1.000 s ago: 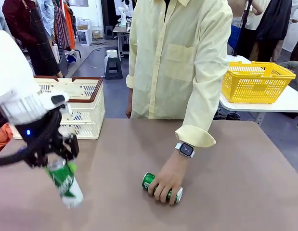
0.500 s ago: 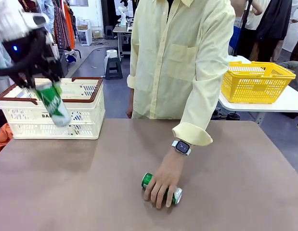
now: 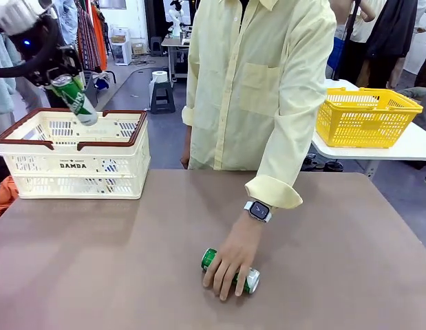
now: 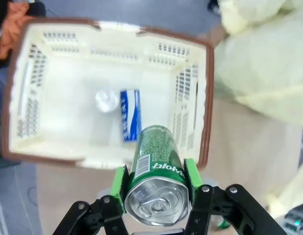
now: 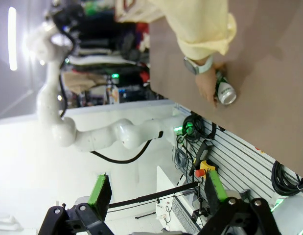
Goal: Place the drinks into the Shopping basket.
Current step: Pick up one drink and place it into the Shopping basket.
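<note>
Carrying a green can [image 3: 75, 98] up from low over the worktop [image 3: 130, 275], the left claw [image 3: 61, 81] now holds it clamped above the white basket, so the drop looks close. A blue can [image 4: 129, 115] already lies inside. The right claw [image 5: 156, 193] hangs open. Another green can [image 3: 230, 270] lies under the person's hand [image 3: 230, 261], at 5 o'clock from the basket.

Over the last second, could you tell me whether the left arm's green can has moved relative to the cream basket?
Yes. The green can, held in the left gripper, rose from low in front of the shopping basket to above its open top.
</note>
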Robot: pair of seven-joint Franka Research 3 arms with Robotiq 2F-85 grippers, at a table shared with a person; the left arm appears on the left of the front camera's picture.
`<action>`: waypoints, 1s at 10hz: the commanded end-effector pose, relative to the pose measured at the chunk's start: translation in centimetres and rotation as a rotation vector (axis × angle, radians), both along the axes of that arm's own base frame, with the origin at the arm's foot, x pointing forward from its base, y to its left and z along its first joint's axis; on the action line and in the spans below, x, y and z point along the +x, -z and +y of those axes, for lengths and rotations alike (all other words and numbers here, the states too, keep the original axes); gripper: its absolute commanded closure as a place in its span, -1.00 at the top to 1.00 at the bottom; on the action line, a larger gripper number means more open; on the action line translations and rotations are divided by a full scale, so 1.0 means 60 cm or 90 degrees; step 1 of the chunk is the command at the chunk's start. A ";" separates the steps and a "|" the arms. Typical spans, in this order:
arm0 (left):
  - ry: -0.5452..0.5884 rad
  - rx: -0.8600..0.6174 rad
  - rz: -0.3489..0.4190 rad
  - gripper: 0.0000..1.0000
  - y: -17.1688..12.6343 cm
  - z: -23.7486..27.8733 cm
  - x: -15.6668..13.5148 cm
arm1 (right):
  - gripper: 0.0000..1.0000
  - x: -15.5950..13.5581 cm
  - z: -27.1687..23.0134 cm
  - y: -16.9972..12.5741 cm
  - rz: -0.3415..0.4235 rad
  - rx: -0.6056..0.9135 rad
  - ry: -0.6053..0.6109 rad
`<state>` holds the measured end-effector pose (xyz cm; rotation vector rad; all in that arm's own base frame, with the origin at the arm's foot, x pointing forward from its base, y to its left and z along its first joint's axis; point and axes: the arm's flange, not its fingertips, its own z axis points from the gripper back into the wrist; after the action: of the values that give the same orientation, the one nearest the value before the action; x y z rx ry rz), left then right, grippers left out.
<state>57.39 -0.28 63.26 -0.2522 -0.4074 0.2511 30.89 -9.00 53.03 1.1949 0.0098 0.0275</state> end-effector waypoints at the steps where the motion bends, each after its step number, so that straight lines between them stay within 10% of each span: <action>1: 0.033 0.021 0.026 -1.00 -0.019 0.002 -0.035 | 1.00 -0.003 -0.003 0.000 -0.010 -0.008 -0.011; 10: -0.006 0.047 0.036 -1.00 0.073 -0.053 0.110 | 1.00 -0.003 -0.003 0.000 -0.010 -0.008 -0.011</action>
<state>62.44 -2.81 58.34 -0.2097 -0.3694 0.2513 30.88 -9.00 53.03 1.1948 0.0098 0.0276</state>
